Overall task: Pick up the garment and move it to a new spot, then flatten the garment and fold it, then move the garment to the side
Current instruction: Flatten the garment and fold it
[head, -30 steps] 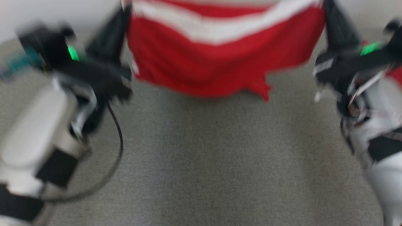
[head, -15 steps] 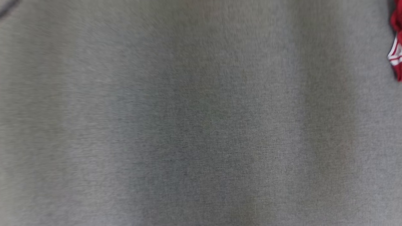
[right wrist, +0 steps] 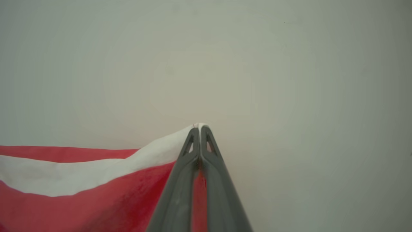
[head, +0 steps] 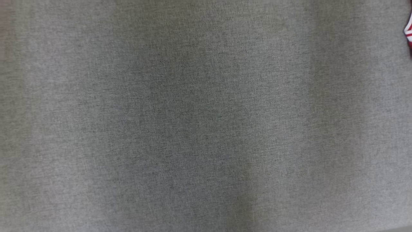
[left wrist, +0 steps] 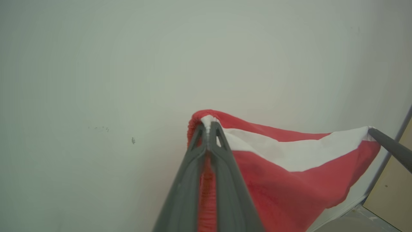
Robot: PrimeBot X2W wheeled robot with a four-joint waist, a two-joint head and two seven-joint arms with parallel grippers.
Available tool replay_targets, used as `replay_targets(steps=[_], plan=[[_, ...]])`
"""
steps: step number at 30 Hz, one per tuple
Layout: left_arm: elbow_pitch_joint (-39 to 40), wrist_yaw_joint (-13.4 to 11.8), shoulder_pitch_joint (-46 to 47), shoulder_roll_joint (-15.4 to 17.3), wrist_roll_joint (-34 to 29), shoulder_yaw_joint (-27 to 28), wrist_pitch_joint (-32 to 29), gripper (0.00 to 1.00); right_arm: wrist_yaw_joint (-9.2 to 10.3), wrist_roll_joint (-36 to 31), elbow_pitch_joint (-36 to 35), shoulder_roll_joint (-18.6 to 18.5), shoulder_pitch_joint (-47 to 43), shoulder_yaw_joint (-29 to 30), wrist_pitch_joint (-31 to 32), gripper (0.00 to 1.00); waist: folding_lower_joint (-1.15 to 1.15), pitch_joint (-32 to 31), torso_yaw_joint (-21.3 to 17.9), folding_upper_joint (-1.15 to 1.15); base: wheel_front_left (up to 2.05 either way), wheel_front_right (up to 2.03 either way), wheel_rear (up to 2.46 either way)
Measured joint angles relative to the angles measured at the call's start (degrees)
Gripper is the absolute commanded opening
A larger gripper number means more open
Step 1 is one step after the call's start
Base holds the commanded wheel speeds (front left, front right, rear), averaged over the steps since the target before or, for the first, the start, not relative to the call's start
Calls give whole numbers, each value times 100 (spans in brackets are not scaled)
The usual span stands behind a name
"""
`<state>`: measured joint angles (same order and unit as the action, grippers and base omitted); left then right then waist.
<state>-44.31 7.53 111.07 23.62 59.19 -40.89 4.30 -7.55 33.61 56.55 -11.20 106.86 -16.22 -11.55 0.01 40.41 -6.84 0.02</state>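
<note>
Transport looks like the step in hand. The garment (left wrist: 289,180), red with a broad white band, hangs in the air before a pale wall (left wrist: 96,64), stretched by its top edge between the two arms. One upper corner sits in the left fingers (left wrist: 213,128), which are pressed together with red cloth bunched between them. The right fingers (right wrist: 195,135) are pinched tight on the white tip of the other corner. The head view looks down on the grey woven surface (head: 193,129), with a sliver of the garment at the far right edge. Laying out is not yet done, by my reading. The next move calls for lowering both corners together over the surface, keeping the top edge taut, so that the loose hem lands first and the cloth spreads flat rather than bunching.
</note>
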Motion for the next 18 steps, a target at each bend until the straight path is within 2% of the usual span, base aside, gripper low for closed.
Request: replay_targets(steps=[2, 5, 9, 12, 15, 18], plan=[[113, 0, -171, 10, 264, 18, 219, 0, 0, 71, -52, -37, -69, -125, -70, 0, -1, 63, -9, -1, 0, 0, 0], [424, 0, -691, 91, 382, -285, 523, 0, 0, 145, -288, -141, -494, -415, -192, 0, -1, 83, 34, -1, 0, 0, 0], [1016, 0, -1708, 459, 452, -603, 933, 0, 0, 389, -803, -366, -1479, -755, -280, 0, -1, -57, 81, -1, 0, 0, 0], [1481, 0, -2587, 771, 420, -631, 1038, 0, 0, 534, -1339, -609, -2324, -1023, -315, 0, -3, -252, 110, -2, 0, 0, 0], [1987, -1, -3596, 921, 365, -129, 1068, 0, 0, 668, -1920, -893, -3259, -1111, -334, 0, -2, -466, 129, -2, 0, 0, 0], [2557, -68, -4663, 907, 47, 441, 1074, 0, 0, 731, -2481, -1094, -4234, -1103, -337, 0, -3, -691, 144, -2, 0, 0, 0]])
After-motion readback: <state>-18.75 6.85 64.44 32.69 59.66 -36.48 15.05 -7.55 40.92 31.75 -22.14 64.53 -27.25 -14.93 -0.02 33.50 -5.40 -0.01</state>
